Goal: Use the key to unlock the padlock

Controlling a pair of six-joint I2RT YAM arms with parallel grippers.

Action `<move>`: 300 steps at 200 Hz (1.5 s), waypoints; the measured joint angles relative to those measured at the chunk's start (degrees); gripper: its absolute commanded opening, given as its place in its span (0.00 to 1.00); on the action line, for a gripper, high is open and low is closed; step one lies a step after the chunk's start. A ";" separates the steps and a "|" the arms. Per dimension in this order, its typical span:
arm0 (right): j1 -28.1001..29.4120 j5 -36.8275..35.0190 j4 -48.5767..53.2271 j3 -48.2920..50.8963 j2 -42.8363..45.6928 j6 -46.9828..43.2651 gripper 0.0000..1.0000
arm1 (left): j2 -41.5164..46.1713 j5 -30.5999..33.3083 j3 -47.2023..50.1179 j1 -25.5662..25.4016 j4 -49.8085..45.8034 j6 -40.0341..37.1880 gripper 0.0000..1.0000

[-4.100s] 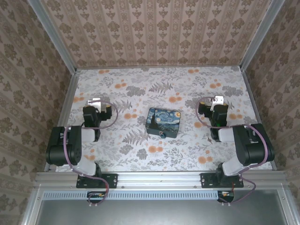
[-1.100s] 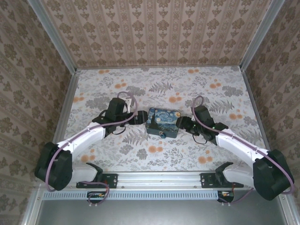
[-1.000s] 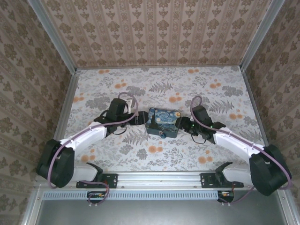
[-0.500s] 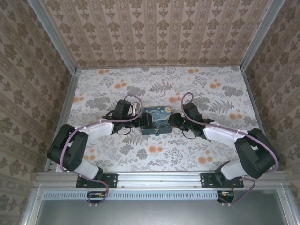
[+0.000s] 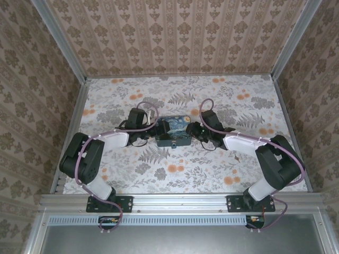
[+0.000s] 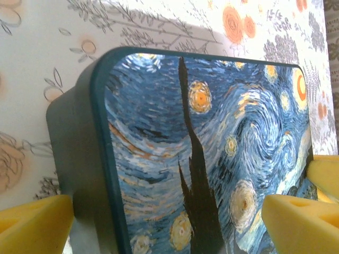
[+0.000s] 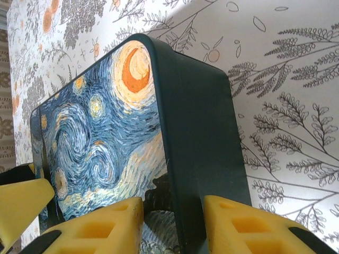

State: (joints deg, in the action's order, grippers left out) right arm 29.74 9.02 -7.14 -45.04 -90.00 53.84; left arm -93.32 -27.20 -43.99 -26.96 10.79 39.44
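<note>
In the left wrist view the left claw (image 6: pixel 167 211) has its yellow fingers (image 6: pixel 32 222) spread wide, one at each lower corner. Just ahead of them lies the painted box (image 6: pixel 212 121). Its dark teal side wall is beside one finger and its starry lid runs behind the other; I cannot tell whether either finger touches it. Beyond the box the floral table (image 6: pixel 159 26) stretches away. In the right wrist view the right claw (image 7: pixel 174 214) has its fingers a narrow gap apart. The box's rounded edge runs down into that gap, with one finger in front of the painted lid and the other in front of the outer wall. Whether they pinch the edge cannot be told. From above, the two claws meet the box from opposite ends, the left claw at its left end and the right claw at its right. The padlock (image 5: pixel 175 144) is a tiny speck on the box's near face, between and slightly nearer than both claws, too small to show its shackle.
</note>
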 measured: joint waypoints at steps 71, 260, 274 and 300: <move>-1.40 0.57 -0.48 -1.20 -1.99 1.42 0.65 | -2.38 -2.32 -2.29 2.67 0.46 0.09 1.00; -25.79 -5.68 24.35 15.13 24.17 -7.45 0.73 | 12.61 0.24 -3.04 -1.33 -12.24 0.83 1.00; -26.45 -5.88 24.94 15.80 24.98 -7.74 0.73 | 12.61 0.39 -3.04 -3.08 -12.26 0.85 1.00; -27.23 -5.97 25.62 16.57 25.05 -8.79 0.73 | 12.61 0.52 -3.04 -4.96 -12.17 0.90 1.00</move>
State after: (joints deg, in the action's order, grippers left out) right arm 2.50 3.05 18.48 -28.47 -64.95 45.06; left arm -80.71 -26.68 -47.03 -31.92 -1.39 40.34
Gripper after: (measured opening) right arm 0.726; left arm 0.999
